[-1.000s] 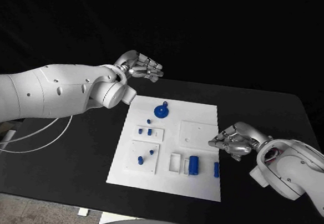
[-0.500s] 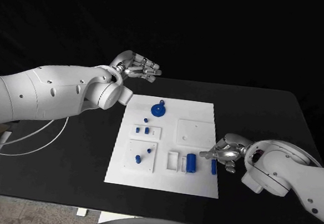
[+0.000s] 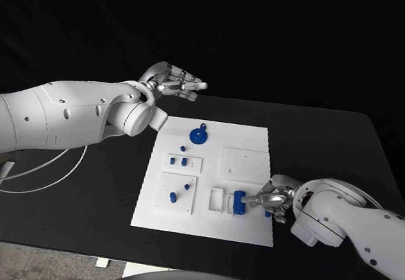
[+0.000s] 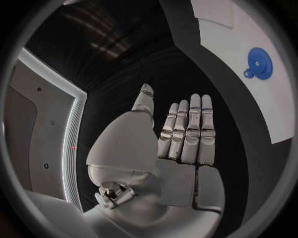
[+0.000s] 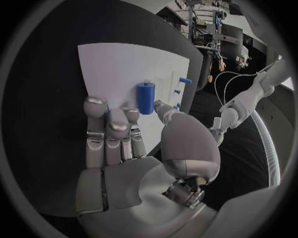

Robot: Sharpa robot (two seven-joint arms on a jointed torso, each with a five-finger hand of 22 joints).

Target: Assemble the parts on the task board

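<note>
Blue cylinder (image 5: 146,97) on task board (image 3: 240,232), just beyond right hand's (image 3: 267,198) loosely spread, empty fingers

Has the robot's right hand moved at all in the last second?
Yes. The right hand has slid along the task board toward its near end, reaching the blue cylinder.

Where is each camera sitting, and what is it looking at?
Head view: sits on the robot's head, looks down at the black table and the task board; both white arms show.
Left wrist view: sits behind the left hand, faces along its straight fingers; a blue gear lies on the board.
Right wrist view: sits behind the right hand, faces a blue cylinder.
Shared: head and left wrist views both show the gear; head and right wrist views both show the cylinder.
</note>
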